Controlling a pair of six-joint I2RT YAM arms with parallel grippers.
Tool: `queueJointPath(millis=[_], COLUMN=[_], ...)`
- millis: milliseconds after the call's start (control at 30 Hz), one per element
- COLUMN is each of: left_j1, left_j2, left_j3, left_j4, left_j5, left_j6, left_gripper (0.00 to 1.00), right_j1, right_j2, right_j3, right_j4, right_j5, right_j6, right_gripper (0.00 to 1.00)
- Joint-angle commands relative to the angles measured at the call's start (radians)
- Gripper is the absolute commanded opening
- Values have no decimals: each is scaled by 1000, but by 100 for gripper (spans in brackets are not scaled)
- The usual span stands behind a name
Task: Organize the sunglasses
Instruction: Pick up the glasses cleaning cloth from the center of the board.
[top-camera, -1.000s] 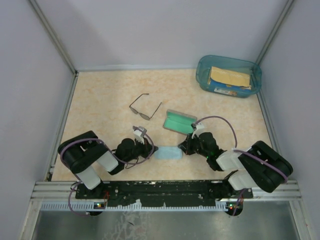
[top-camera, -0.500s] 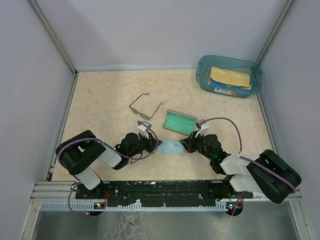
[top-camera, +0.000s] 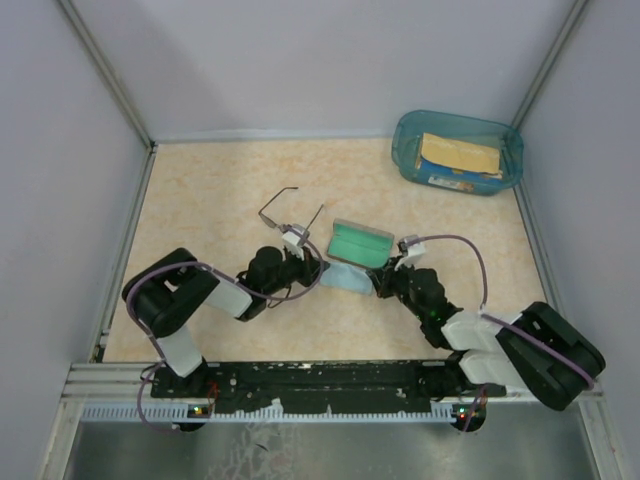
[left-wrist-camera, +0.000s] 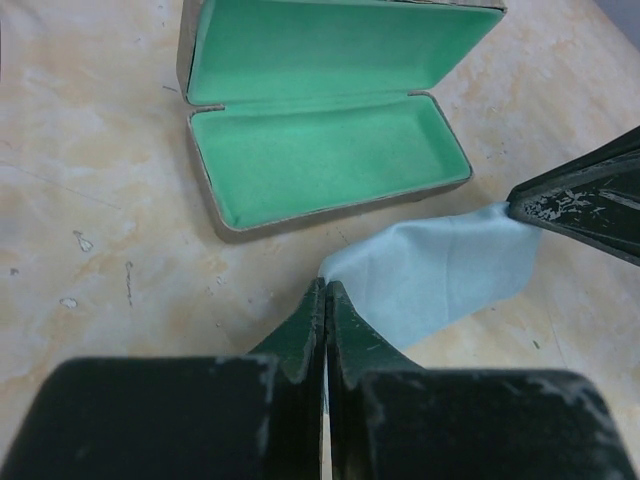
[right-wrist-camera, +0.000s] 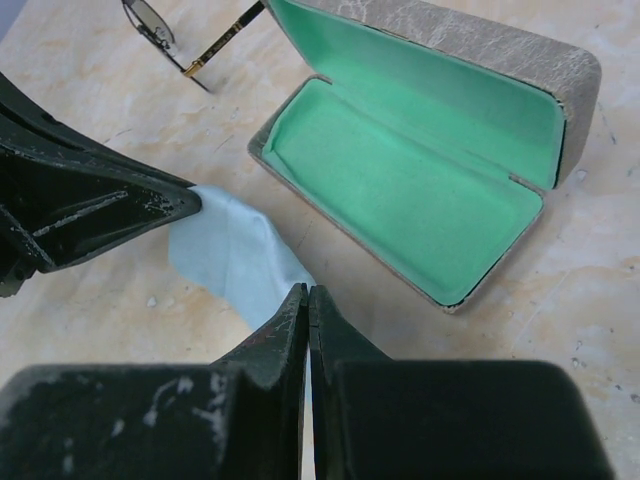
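The sunglasses (top-camera: 268, 215) lie open on the table, beyond the left arm's wrist; in the right wrist view one lens and a temple of the sunglasses (right-wrist-camera: 152, 22) show at the top left. A grey case (top-camera: 360, 243) lies open, green-lined (left-wrist-camera: 330, 160) (right-wrist-camera: 400, 170). Just in front of it is a light blue cloth (top-camera: 347, 278), held between both arms. My left gripper (top-camera: 322, 270) (left-wrist-camera: 327, 290) is shut on one corner of the cloth (left-wrist-camera: 440, 280). My right gripper (top-camera: 376, 285) (right-wrist-camera: 308, 295) is shut on the opposite end of the cloth (right-wrist-camera: 235, 260).
A teal plastic bin (top-camera: 405, 140) with a yellow packet inside stands at the back right corner. Grey walls close in the table on the left, back and right. The two arms' wrists nearly meet just in front of the case.
Both grippers have carried the cloth away from the arm bases, up to the open case's near side. The sunglasses and case have not moved.
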Motion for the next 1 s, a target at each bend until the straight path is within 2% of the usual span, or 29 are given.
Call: queueJointPath(millis=[0,333,967], left_j1=[24,57,101], left_j2=[46,101,181], left_j3=[51,138,260], left_j4=[26,15,-21], left_j5=[65,115,162], left_j6=[46,74,115], left_gripper=[0,0,0], right_j1=[-10,-33,-109], right_j2=[32,76,195], right_j3=[19,35,66], right_j4=[112,170,301], right_j5=[75,115,63], right_j6=[-38,-63,-60], right_gripper=[0,0,0])
